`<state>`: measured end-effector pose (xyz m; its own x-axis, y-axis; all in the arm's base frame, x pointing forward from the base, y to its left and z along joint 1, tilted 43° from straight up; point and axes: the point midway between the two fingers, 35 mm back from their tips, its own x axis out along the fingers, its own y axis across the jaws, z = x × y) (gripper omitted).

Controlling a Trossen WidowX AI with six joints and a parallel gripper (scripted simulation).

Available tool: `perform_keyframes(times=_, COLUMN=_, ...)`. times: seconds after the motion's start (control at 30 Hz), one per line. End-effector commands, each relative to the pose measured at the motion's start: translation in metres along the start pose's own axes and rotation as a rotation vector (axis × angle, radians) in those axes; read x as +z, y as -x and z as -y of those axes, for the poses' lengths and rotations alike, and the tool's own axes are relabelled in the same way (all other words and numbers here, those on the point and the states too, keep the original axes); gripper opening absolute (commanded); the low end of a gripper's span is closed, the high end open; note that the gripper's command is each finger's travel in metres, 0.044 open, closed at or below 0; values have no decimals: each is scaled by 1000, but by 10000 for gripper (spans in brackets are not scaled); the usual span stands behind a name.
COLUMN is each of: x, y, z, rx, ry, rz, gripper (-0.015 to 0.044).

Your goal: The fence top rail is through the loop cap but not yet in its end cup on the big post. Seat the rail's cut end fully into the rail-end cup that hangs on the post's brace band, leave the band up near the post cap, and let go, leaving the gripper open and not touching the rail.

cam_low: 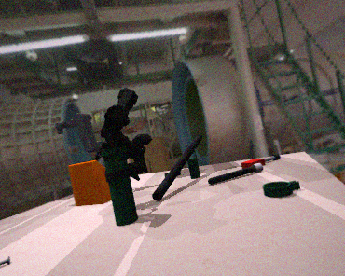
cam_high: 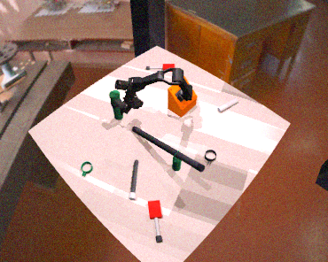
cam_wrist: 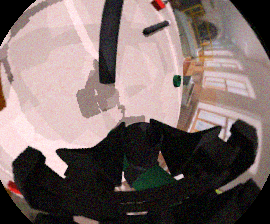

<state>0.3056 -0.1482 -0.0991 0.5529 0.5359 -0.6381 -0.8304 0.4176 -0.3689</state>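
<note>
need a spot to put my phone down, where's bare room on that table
Probably best: the stretch between the green ring clamp and the dark rod with a pale end. Another lies between the orange block and the white rod. Crowded: around the big post, where the gripper works.

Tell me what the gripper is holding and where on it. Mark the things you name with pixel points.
The gripper (cam_high: 121, 106) (cam_low: 124, 175) (cam_wrist: 136, 123) is holding the dark rail-end cup (cam_wrist: 142, 145) by its opposite sides, beside the big green post (cam_high: 118, 116) (cam_low: 124, 205) (cam_wrist: 153, 180).
</note>
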Motion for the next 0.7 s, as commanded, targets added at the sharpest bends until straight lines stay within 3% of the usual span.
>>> perform_keyframes(times=0.0, x=1, y=-2, z=3, rx=1, ry=-23, rz=-17, gripper=0)
perform_keyframes(times=0.67, x=1, y=-2, z=3, rx=1, ry=-25, rz=-18, gripper=0)
